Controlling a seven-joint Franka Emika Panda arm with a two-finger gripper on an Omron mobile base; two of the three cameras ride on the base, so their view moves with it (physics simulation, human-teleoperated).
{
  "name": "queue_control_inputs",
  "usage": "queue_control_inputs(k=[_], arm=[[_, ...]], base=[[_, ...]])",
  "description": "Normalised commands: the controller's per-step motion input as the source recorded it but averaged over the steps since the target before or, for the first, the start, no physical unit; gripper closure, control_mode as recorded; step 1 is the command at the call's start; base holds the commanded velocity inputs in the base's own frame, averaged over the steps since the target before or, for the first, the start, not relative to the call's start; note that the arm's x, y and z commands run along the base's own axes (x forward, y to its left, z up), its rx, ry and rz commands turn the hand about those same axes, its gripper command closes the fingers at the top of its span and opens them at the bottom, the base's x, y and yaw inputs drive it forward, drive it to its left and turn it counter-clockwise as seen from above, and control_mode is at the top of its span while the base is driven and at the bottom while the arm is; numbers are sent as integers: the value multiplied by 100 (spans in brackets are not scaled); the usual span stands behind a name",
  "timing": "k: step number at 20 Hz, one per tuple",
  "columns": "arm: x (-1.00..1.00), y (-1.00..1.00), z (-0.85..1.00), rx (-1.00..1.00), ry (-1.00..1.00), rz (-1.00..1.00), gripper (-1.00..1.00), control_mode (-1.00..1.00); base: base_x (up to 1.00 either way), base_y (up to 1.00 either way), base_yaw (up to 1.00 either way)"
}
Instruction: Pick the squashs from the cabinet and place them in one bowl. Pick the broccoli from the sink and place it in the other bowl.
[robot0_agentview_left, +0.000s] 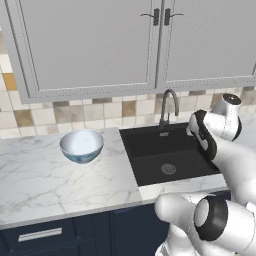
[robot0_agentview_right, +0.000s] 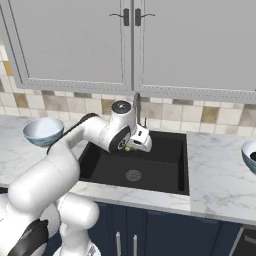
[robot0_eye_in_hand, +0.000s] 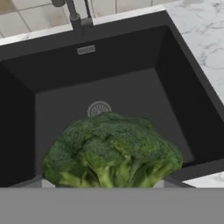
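The broccoli (robot0_eye_in_hand: 111, 151), bright green and bushy with pale stems, looms close in the hand view and hides my fingertips. It hangs above the black sink (robot0_eye_in_hand: 113, 85), over the round drain (robot0_eye_in_hand: 99, 108). From the right base view a bit of the broccoli (robot0_agentview_right: 129, 148) peeks out under my gripper (robot0_agentview_right: 134, 147), which is shut on it over the sink (robot0_agentview_right: 150, 167). One blue-white bowl (robot0_agentview_left: 81, 145) stands on the counter left of the sink (robot0_agentview_left: 165, 155). The other bowl (robot0_agentview_right: 249, 154) sits at the right edge with a dark shape inside. The navy shelf is out of view.
A curved grey tap (robot0_agentview_left: 169, 106) rises behind the basin, close to my hand. Light grey wall cupboards (robot0_agentview_left: 95, 45) hang above the tiled backsplash. Marble counter (robot0_agentview_left: 45, 180) spreads on both sides of the sink, with navy drawers (robot0_agentview_left: 40, 234) below.
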Motion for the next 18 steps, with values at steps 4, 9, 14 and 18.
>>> queue_control_inputs(k=[4, 9, 14, 18], arm=[[-30, 75, 23, -5, -7, 0, 100, -100], [0, 89, 0, -9, -2, 4, 100, -100], [11, 94, 4, -9, 11, 14, 100, -100], [32, 60, 13, -8, 12, 17, 100, -100]], base=[[0, 0, 0], [0, 0, 0], [0, 0, 0], [0, 0, 0]])
